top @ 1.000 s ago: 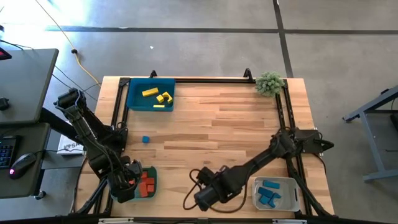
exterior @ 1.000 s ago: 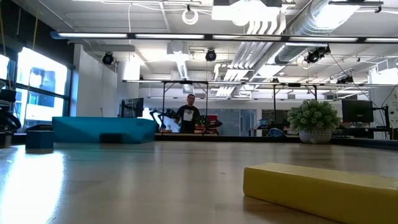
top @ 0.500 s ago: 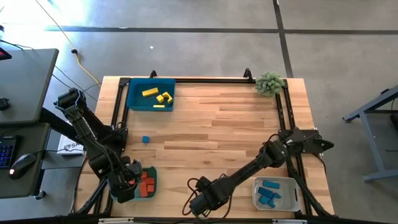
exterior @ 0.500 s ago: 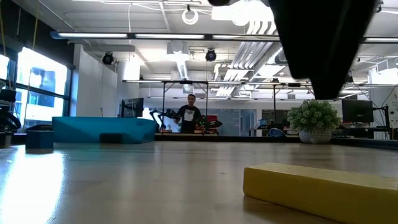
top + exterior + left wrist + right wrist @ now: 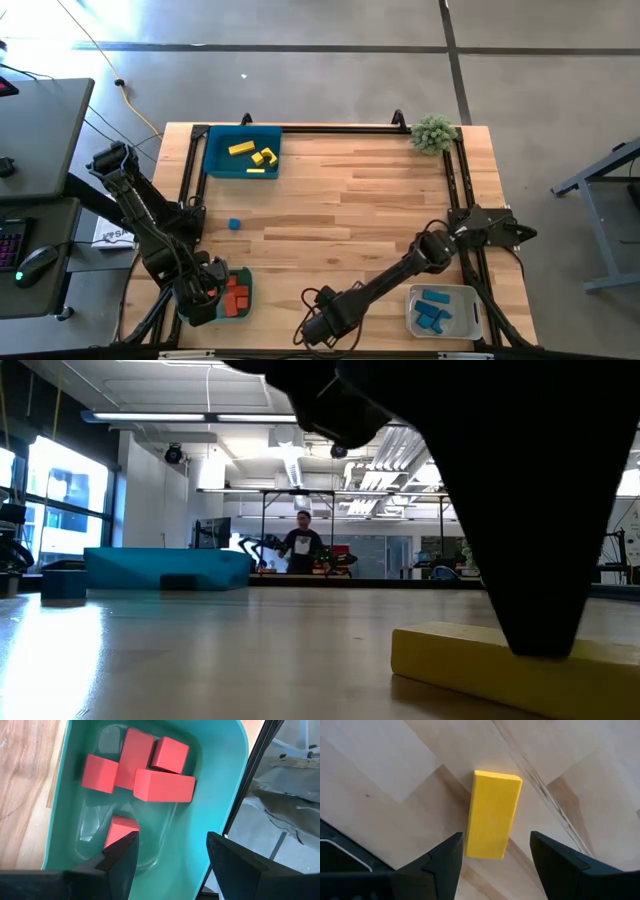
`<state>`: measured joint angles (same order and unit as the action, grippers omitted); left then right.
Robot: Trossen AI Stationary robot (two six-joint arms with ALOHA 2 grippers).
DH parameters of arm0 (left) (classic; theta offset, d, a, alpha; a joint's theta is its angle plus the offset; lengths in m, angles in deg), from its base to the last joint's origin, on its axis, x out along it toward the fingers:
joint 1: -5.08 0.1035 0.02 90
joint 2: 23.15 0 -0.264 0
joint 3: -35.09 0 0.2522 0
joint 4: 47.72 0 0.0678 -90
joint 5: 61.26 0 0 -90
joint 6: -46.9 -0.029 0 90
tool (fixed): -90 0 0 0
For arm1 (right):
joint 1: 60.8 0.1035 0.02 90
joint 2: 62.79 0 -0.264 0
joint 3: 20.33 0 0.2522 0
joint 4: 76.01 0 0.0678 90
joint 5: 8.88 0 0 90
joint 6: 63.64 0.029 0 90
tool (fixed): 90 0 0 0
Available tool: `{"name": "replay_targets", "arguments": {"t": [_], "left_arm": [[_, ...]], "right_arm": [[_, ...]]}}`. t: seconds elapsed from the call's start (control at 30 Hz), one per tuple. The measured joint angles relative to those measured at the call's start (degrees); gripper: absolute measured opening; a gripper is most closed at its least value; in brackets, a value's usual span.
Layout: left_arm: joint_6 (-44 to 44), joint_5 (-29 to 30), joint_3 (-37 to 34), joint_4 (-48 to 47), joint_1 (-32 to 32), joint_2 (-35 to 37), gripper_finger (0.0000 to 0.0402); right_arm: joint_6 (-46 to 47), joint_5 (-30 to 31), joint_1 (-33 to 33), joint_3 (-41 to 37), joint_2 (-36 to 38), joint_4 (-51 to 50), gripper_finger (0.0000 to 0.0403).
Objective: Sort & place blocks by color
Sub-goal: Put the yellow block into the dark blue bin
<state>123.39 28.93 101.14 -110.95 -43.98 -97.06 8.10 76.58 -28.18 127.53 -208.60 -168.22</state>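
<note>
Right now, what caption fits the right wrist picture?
The open right gripper hovers over a yellow bar lying on the wooden table.

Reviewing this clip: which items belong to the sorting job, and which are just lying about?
Job: yellow bar under the open right tool; red blocks; blue cube; yellow blocks; blue blocks; the trays.
Lying about: plant.

A wooden table (image 5: 340, 210) stands on a grey floor (image 5: 330, 85). On it sit three trays: a blue tray (image 5: 215, 160) at the far left corner, a green tray (image 5: 245, 290) near the left front, and a grey tray (image 5: 470, 310) at the right front. A small green plant (image 5: 434, 133) sits at the far right corner. A person (image 5: 301, 543) stands far back in the room. A keyboard (image 5: 8, 240) and mouse (image 5: 36, 262) lie on a dark desk (image 5: 40, 130) beside the table.
</note>
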Motion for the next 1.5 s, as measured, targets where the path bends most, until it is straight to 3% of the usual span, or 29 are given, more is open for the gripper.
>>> {"name": "replay_targets", "arguments": {"t": [0.33,0.63,1.1,1.5], "left_arm": [[-0.2,0.0,0.0,0.0,0.0,0.0,0.0223],[0.7,-0.2,0.0,0.0,0.5,0.0,0.0223],[2.2,-2.7,2.3,0.0,4.6,0.2,0.0223],[-5.4,-0.2,5.3,0.0,14.4,3.6,0.0223]], "right_arm": [[-0.2,-0.5,0.0,0.1,-2.1,-0.1,0.0198],[-3.6,-2.6,-0.8,0.2,-2.2,-0.2,0.0092],[-15.1,-4.9,-4.3,0.8,0.8,2.9,0.0091],[-32.8,3.7,-10.0,0.8,8.3,4.5,0.0091]]}}
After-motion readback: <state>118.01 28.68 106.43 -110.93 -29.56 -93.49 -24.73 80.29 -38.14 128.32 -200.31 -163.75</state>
